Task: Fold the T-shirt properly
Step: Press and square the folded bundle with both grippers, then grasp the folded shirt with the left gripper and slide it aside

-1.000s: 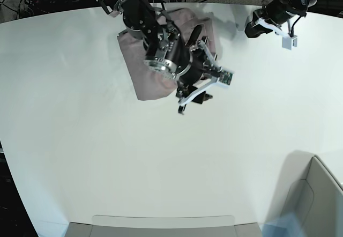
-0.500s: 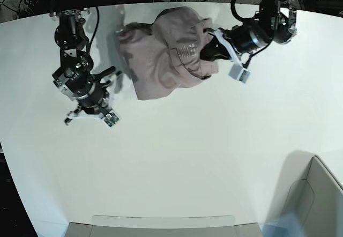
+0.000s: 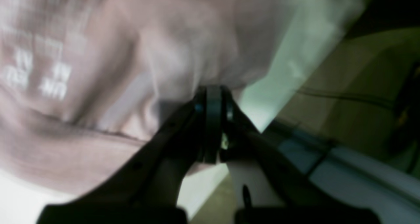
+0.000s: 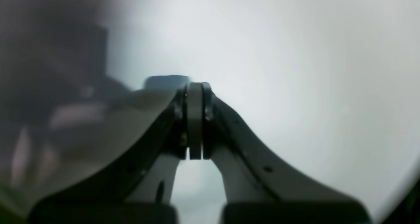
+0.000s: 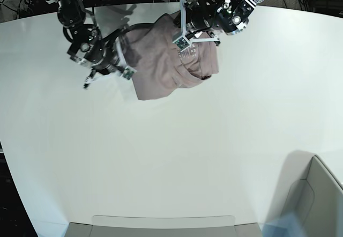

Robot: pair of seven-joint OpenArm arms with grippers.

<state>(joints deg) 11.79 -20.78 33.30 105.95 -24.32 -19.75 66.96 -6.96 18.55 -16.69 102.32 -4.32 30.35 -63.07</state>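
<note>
One garment only, the T-shirt, dusty pink, bunched and wrinkled at the far middle of the white table, lower edge spread flat toward the near side, upper part rumpled into folds. Small white printed mark shows on the cloth near the top of the heap in the base view, and as blurred white lettering at upper left in the left wrist view. Left gripper is above the far edge of the shirt, on the base view's right side of the heap; left wrist view shows its jaws pressed together with the tips well above the pink cloth, so it is empty over the T-shirt. Left gripper has the table edge and dark floor area off to its right. Right gripper is on the base view's left, just beside the shirt's left edge, arm body overlapping the cloth border. Right wrist view shows right gripper with jaws pressed fully together, nothing between them, bare white table beyond the tips; picture is heavily blurred, dark shapes at left not readable. Grey bin stands at near right corner, well apart from the shirt.
</note>
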